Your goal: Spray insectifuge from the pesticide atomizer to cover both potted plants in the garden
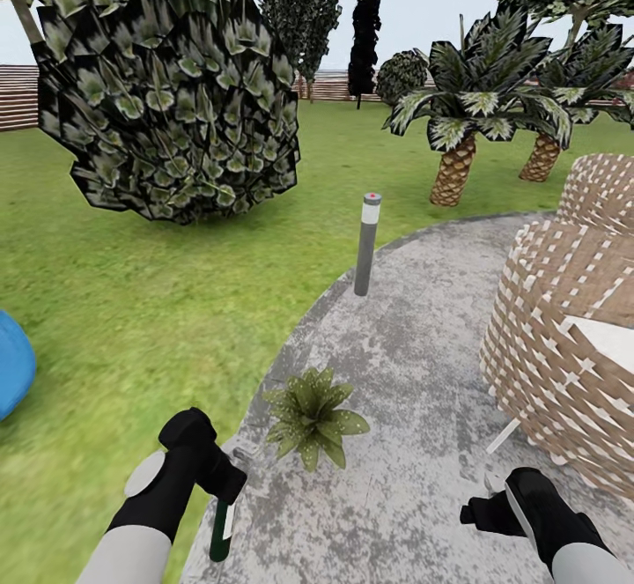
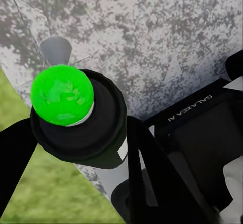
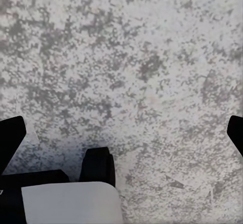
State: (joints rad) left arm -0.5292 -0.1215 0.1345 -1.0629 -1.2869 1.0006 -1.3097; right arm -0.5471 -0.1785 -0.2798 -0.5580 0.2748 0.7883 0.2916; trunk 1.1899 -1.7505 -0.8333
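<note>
The pesticide atomizer [image 1: 220, 528], a slim dark green bottle with a white label, hangs upright from my left gripper [image 1: 226, 489] over the patio's edge. Seen from the left wrist, its bright green cap [image 2: 62, 95] tops the dark body, and my left gripper [image 2: 81, 135] is shut on it with black fingers [image 2: 152, 168] on either side. One potted plant [image 1: 312, 417], a low rosette of pointed green leaves, sits on the paving just ahead and right of the bottle. My right gripper [image 1: 487, 513] hovers low over bare paving; the right gripper [image 3: 121, 135] stands open and holds nothing.
A grey bollard light [image 1: 367, 243] stands at the patio's far edge. A woven wicker chair [image 1: 563, 337] fills the right side. A large dark bush [image 1: 167, 82] and palms [image 1: 458, 126] stand on the lawn. A blue object [image 1: 12, 364] lies at left.
</note>
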